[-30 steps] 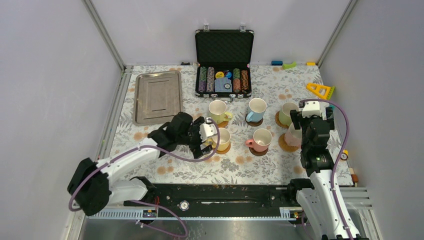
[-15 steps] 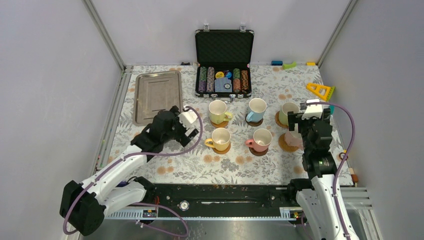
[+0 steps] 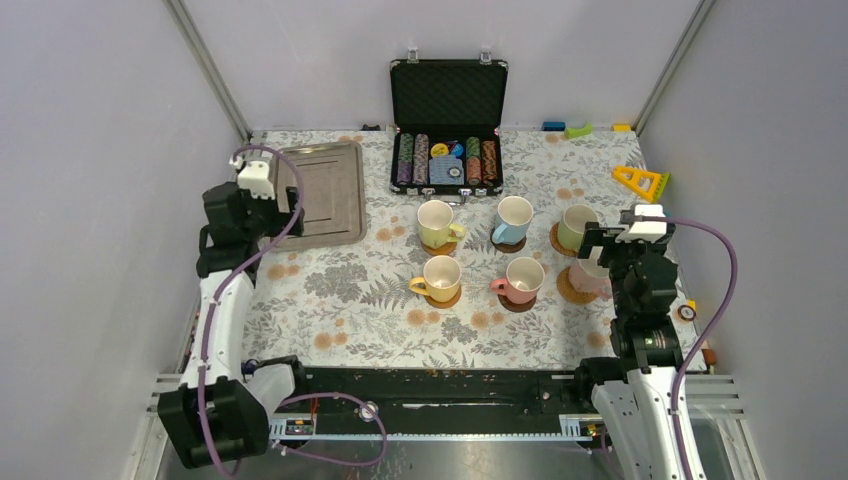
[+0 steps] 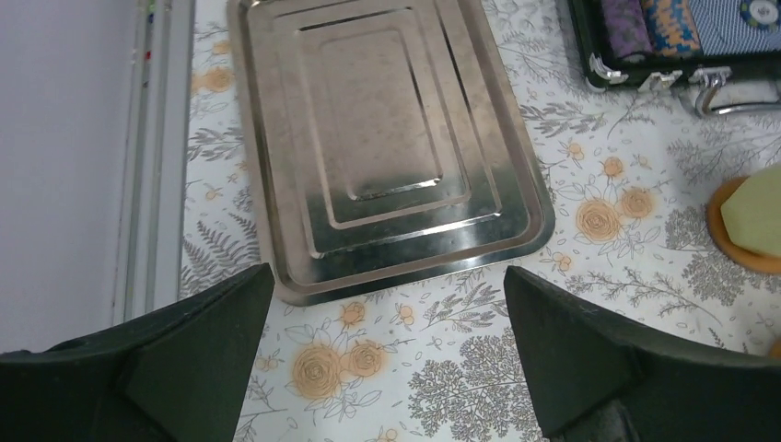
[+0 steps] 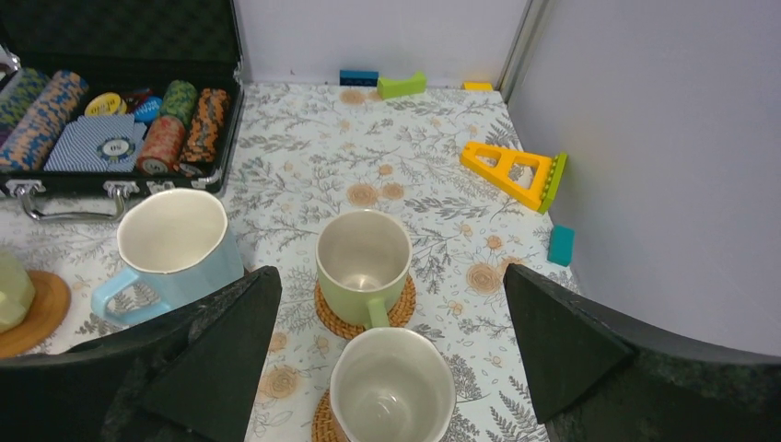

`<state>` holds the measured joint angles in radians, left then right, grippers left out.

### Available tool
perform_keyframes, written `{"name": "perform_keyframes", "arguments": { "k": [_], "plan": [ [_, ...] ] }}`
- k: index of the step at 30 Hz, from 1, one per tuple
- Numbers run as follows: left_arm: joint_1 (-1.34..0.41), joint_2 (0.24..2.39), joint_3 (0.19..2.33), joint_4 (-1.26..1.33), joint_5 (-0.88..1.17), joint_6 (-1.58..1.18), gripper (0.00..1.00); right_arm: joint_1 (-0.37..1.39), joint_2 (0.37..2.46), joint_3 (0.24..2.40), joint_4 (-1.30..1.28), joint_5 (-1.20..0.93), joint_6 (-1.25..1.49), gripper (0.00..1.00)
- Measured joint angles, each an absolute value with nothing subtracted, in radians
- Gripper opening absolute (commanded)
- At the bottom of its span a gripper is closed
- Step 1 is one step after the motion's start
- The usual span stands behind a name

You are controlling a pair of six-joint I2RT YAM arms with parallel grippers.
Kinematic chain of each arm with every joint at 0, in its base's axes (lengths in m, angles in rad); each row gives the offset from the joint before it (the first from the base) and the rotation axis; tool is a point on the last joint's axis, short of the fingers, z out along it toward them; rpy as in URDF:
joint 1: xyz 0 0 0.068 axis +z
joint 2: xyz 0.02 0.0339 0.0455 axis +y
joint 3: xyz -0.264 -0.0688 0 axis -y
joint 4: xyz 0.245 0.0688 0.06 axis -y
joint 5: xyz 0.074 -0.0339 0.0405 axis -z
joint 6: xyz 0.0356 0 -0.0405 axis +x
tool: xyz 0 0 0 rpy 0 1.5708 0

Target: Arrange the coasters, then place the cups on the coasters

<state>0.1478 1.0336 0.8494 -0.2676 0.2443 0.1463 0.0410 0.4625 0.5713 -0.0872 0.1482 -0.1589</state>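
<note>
The right gripper (image 5: 387, 276) hangs with its jaws spread wide and nothing between them. It is directly above the pale pink cup (image 5: 391, 391), which sits on a woven coaster (image 5: 322, 425) at the right end of the near row. In that row the pink cup (image 3: 523, 278) and the yellow cup (image 3: 440, 277) each stand on a coaster of their own. Behind them the pale green cup (image 5: 364, 258), the light blue cup (image 5: 175, 235) and the yellow-green cup (image 3: 436, 222) are seated the same way. Placing therefore looks finished, and the step in hand is probably a clean withdrawal.

The right arm should rise straight up first. It hangs close over two rims, and the pale green cup's handle points toward it, so a low sideways swing could nudge a cup off centre. The left gripper (image 4: 387, 276), also wide open and empty, hovers over the near edge of the silver tray (image 4: 387, 120). It is well apart from every cup and looks free to fold back. The poker chip case (image 3: 447, 120) lies open beyond.
</note>
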Motion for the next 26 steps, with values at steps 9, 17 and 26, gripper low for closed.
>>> {"name": "perform_keyframes", "arguments": {
  "k": [9, 17, 26],
  "plan": [
    [0.216, 0.936, 0.820, -0.240, 0.323, 0.094, 0.99, 0.041, 0.430, 0.590, -0.098, 0.170, -0.131, 1.00],
    [0.216, 0.936, 0.770, -0.215, 0.328, 0.071, 0.99, 0.041, 0.419, 0.606, -0.116, 0.210, -0.134, 1.00],
    [0.216, 0.936, 0.761, -0.208, 0.330, 0.066, 0.99, 0.041, 0.412, 0.609, -0.116, 0.271, -0.150, 1.00]
  ]
}}
